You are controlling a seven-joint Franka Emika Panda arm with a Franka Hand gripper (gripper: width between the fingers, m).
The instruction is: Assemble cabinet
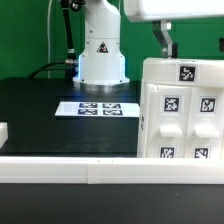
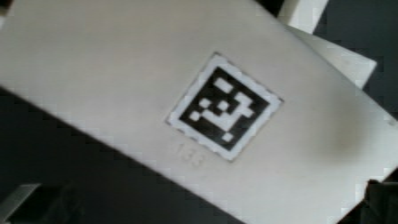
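Observation:
The cabinet (image 1: 180,110) is a large white box standing at the exterior view's right, with small white handles and black-and-white tags on its face and one tag (image 1: 186,72) on top. My gripper (image 1: 167,46) hangs just above its top far edge. In the wrist view a white face of the cabinet (image 2: 107,90) fills the frame very close up, with one tag (image 2: 224,106) in the middle. The fingertips show only as dark tips (image 2: 384,198) at the frame's corners, set wide apart, with nothing between them but the cabinet face below. The gripper (image 2: 205,214) is open.
The marker board (image 1: 98,108) lies on the black table (image 1: 45,125) in front of the robot base (image 1: 102,55). A long white border rail (image 1: 60,170) runs along the front. A small white part (image 1: 3,132) sits at the exterior view's left edge.

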